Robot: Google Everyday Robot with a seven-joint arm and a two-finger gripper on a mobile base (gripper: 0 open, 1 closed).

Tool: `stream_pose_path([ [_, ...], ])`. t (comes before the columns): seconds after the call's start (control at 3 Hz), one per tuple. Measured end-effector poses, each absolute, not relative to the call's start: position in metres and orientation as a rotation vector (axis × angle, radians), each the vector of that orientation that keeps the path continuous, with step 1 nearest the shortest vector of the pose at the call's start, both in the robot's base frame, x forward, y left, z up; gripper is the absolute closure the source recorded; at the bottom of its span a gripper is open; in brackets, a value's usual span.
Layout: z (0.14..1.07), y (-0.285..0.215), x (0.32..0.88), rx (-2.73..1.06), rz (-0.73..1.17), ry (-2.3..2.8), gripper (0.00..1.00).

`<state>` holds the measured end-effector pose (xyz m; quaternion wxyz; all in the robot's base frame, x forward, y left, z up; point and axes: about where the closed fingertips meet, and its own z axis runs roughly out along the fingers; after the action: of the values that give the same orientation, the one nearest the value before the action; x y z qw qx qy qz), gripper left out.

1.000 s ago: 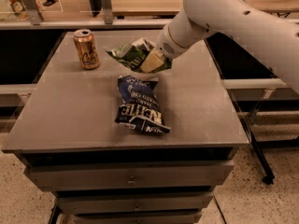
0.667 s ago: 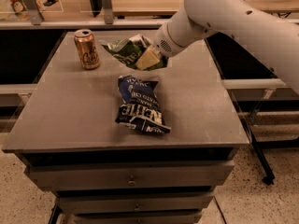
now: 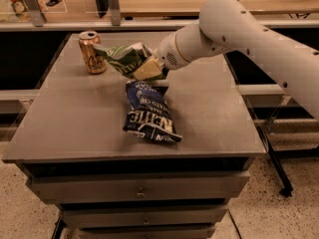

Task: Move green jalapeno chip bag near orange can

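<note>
Gripper (image 3: 153,69) sat in the upper centre-left of the frame, clamped on the right end of the green jalapeno chip bag (image 3: 123,58). That bag hung above the table (image 3: 70,128), its left tip just beside the orange can (image 3: 92,52). Doing this well probably meant lowering straight down and releasing gently, without nudging the upright can or landing on the dark blue bag (image 3: 149,114) lower in the frame.
</note>
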<state>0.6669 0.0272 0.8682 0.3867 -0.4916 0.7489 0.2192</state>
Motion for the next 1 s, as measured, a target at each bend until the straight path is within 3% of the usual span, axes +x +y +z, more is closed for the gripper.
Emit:
stream_pose_path([
  [1.0, 0.857, 0.085, 0.673, -1.345, 0.591, 1.84, 1.0],
])
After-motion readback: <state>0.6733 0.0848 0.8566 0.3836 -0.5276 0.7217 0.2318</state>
